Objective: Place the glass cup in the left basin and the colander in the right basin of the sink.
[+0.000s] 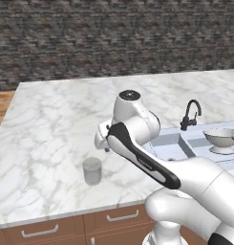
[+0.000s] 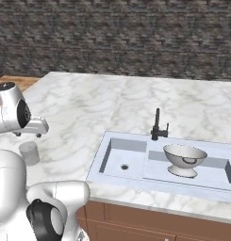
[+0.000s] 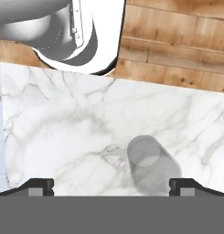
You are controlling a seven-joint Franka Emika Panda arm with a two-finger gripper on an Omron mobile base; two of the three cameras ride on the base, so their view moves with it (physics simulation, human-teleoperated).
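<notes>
The glass cup stands upright on the marble counter near its front edge, left of the sink. My gripper hovers just above and a little behind the cup, pointing down, jaws wide open and holding nothing. In the hand view the cup lies between the fingertips, closer to the right one; the gripper is not touching it. The colander sits upright in the right basin. The left basin holds only its drain.
A thin black faucet rises behind the sink. Open marble counter spreads to the left and behind the cup. A dark stone wall backs the counter. My own arm's elbow hangs over the counter right of the cup.
</notes>
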